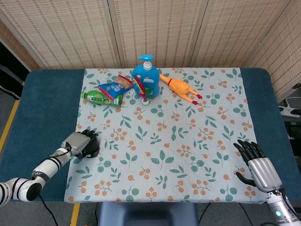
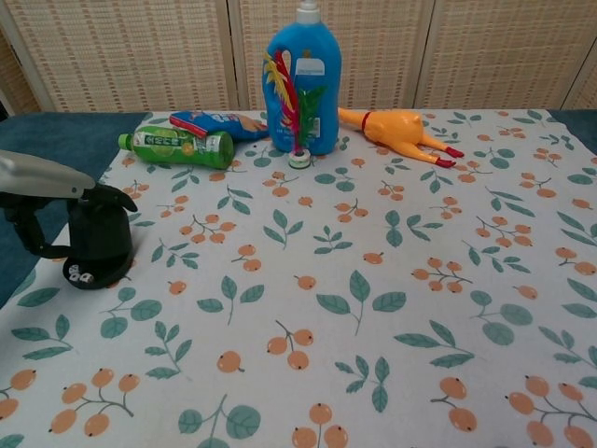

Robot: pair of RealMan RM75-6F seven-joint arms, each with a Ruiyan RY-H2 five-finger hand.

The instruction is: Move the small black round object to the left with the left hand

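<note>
The small black round object stands upright on the floral cloth close to its left edge. My left hand hovers around it from the left. Its dark fingers arch over the object's top and the thumb hangs apart on the left side, so the grasp looks loose. My right hand lies at the front right of the cloth with its fingers spread, holding nothing; only the head view shows it.
At the back of the cloth stand a blue pump bottle, a feathered shuttlecock, a lying green bottle, a snack packet and a rubber chicken. Blue table surface lies left of the cloth.
</note>
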